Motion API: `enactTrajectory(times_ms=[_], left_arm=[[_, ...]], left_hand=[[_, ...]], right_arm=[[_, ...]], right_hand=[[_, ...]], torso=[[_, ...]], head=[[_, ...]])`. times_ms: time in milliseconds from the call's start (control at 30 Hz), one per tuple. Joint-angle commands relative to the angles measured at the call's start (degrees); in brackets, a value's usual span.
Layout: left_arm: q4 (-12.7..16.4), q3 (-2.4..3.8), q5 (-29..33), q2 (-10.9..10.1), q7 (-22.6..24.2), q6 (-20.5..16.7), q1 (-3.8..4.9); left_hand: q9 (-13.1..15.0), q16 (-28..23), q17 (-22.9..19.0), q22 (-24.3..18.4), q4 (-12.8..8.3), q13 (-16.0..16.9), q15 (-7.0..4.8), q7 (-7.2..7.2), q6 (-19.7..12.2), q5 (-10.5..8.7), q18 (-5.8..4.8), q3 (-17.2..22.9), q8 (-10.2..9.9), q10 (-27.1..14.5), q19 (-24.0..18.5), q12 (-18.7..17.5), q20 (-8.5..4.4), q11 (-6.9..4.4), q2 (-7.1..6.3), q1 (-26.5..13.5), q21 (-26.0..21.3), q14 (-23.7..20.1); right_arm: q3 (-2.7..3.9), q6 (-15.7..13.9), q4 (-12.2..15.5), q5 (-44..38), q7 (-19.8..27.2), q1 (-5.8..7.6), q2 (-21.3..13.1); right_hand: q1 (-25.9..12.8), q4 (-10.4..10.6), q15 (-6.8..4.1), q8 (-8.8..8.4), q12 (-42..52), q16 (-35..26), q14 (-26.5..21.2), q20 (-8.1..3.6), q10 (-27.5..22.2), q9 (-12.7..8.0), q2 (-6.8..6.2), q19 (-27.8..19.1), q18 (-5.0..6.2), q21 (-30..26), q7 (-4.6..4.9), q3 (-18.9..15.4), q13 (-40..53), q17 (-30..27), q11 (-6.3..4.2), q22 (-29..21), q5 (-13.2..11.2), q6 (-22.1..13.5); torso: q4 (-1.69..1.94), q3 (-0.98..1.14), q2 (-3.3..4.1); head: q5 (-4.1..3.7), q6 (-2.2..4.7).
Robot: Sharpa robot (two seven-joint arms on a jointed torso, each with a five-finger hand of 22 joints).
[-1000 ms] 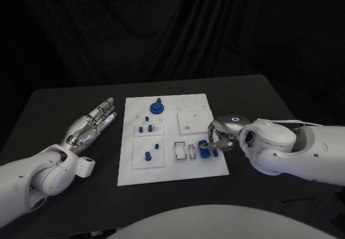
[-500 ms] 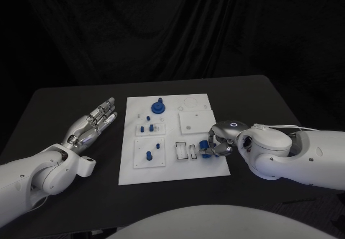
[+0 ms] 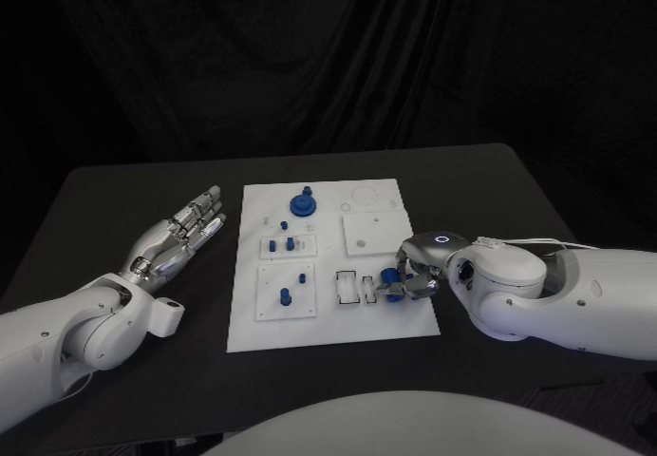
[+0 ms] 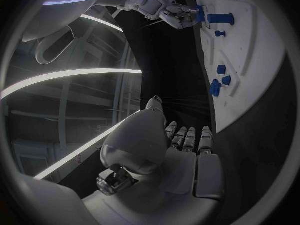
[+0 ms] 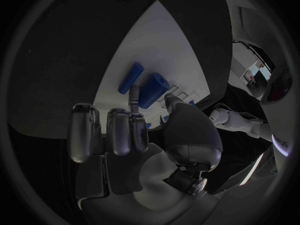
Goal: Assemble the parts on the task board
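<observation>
A white task board point(image 3: 333, 328) lies in the middle of a black table point(image 3: 123, 195), with small blue parts spread over it.

The left hand point(image 3: 176, 239) is held above the table just left of the board, apart from it. It is open with its fingers stretched out together, pointing away from the robot, and it holds nothing. The left wrist view shows the same open palm point(image 4: 181, 150) beside the board's edge.

The right hand point(image 3: 415, 274) sits over the board's right edge, near the front. Its fingers are curled down around the thicker of two short blue cylinders point(image 3: 393, 284) lying side by side just right of a pair of small rectangular slots point(image 3: 355, 287). In the right wrist view the fingertips point(image 5: 134, 104) touch the nearer cylinder point(image 5: 152, 91), while the other cylinder point(image 5: 130, 78) lies just beyond it; whether the hand actually grips one cannot be told.

Elsewhere on the board, a large round blue part point(image 3: 300, 203) stands near the far edge. Smaller blue pegs point(image 3: 281, 245) sit in a raised square below it, and more pegs point(image 3: 287, 294) stand in the square nearer the robot.
</observation>
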Motion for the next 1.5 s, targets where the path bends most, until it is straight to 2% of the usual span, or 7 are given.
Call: enactTrajectory(times_ms=[33,233,333,533,733,1100,1500], left_arm=[[0.06,0.05,0.08,0.10,3.95,0.95,-0.09],[0.09,0.05,0.08,0.06,3.65,1.20,-0.10],[0.10,0.05,0.08,0.06,3.54,1.28,-0.11],[0.14,0.05,0.08,0.03,3.38,1.41,-0.11],[0.19,0.05,0.08,-0.03,3.30,1.47,-0.12],[0.25,0.05,0.08,-0.12,3.30,1.58,-0.14],[0.54,0.05,0.08,-0.24,3.30,1.43,-0.16]], left_hand=[[0.05,-0.21,-0.05,-0.08,0.10,-0.09,0.44,0.01,0.21,0.34,-0.62,0.34,0.04,0.10,-0.04,-0.38,0.08,0.41,0.14,0.65,-0.20,-0.02],[0.05,-0.21,-0.05,-0.08,0.11,-0.09,0.60,0.13,0.24,0.34,-0.58,0.38,0.04,0.10,-0.04,-0.38,0.30,0.52,0.19,0.74,-0.20,-0.02],[0.05,-0.21,-0.05,-0.08,0.11,-0.09,0.66,0.29,0.26,0.36,-0.54,0.40,0.05,0.10,-0.04,-0.38,0.42,0.54,0.20,0.81,-0.20,-0.02],[0.11,-0.21,-0.05,-0.08,0.10,-0.09,0.76,0.80,0.60,0.39,-0.42,0.44,0.12,0.10,-0.04,-0.38,0.65,0.68,0.22,0.97,-0.20,-0.02],[0.13,-0.21,-0.05,-0.08,0.08,-0.09,0.79,1.00,0.71,0.44,-0.37,0.46,0.14,0.10,-0.04,-0.38,0.73,0.73,0.22,1.05,-0.20,-0.02],[0.14,-0.21,-0.05,-0.08,0.01,-0.09,0.83,1.33,0.79,0.65,-0.30,0.50,0.15,0.10,-0.04,-0.38,0.83,0.78,0.19,1.21,-0.20,-0.02],[0.13,-0.21,-0.05,-0.08,-0.03,-0.09,0.84,1.42,0.78,0.80,-0.26,0.52,0.15,0.10,-0.04,-0.38,0.87,0.80,0.18,1.30,-0.20,-0.02]], right_arm=[[0.01,0.71,-0.74,-0.42,-0.30,-0.16,0.37],[0.01,0.70,-2.11,-0.42,0.77,-0.26,1.25],[0.01,0.95,-2.54,-0.23,1.23,-0.35,1.61],[0.01,0.90,-3.11,2.22,2.38,-0.43,2.11],[0.01,-1.07,-3.29,6.26,4.56,-0.46,2.26],[0.05,-9.81,-3.22,14.95,10.00,-0.46,2.23],[0.29,-18.21,-0.40,25.69,14.75,0.72,0.24]], right_hand=[[-0.26,-0.01,-0.37,-0.39,0.15,0.15,3.91,-0.49,6.06,0.13,0.43,3.26,-0.71,-0.06,-0.05,0.42,15.09,2.95,-0.38,11.93,-0.09,0.70],[2.02,-0.24,-0.27,-1.59,0.15,0.08,3.85,-0.44,6.06,0.34,2.00,3.12,-0.67,-0.17,0.03,1.81,15.09,2.63,-0.35,11.86,2.11,0.94],[5.98,-1.12,-0.36,-2.48,0.15,0.05,3.81,-0.48,6.06,0.59,2.46,3.08,-0.69,-0.02,0.06,3.24,15.09,2.40,-0.32,11.88,11.42,1.27],[11.14,-3.14,-0.36,-3.74,0.15,0.11,3.78,-0.48,6.06,1.02,1.82,3.04,-0.72,0.19,0.05,5.35,15.09,2.25,-0.33,11.92,25.08,1.53],[15.28,-6.65,-0.68,-3.29,0.15,0.40,3.85,-0.70,6.06,2.47,0.98,3.14,-0.80,0.66,-0.55,7.68,15.09,2.56,-0.85,12.05,32.97,2.38],[16.47,-9.90,-0.94,-1.30,0.15,0.71,3.88,-0.99,6.06,6.06,0.55,3.20,-0.89,1.07,-1.16,9.75,15.09,2.84,-1.45,12.15,38.27,1.95],[16.37,-10.36,-0.85,-1.11,0.15,0.74,3.87,-0.95,6.06,6.63,0.70,3.20,-0.91,1.15,-1.20,10.28,15.09,2.82,-1.56,12.17,38.98,1.65]], torso=[[0.02,0.02,-0.01],[0.01,0.03,-0.01],[0.08,0.03,0.02],[0.02,-0.01,0.00],[0.09,0.01,0.02],[-0.03,0.00,-0.01],[0.01,0.01,-0.06]], head=[[0.14,-0.01],[0.44,-0.01],[0.43,-0.01],[0.69,-0.01],[0.84,-0.01],[1.28,-0.01],[2.08,-0.01]])
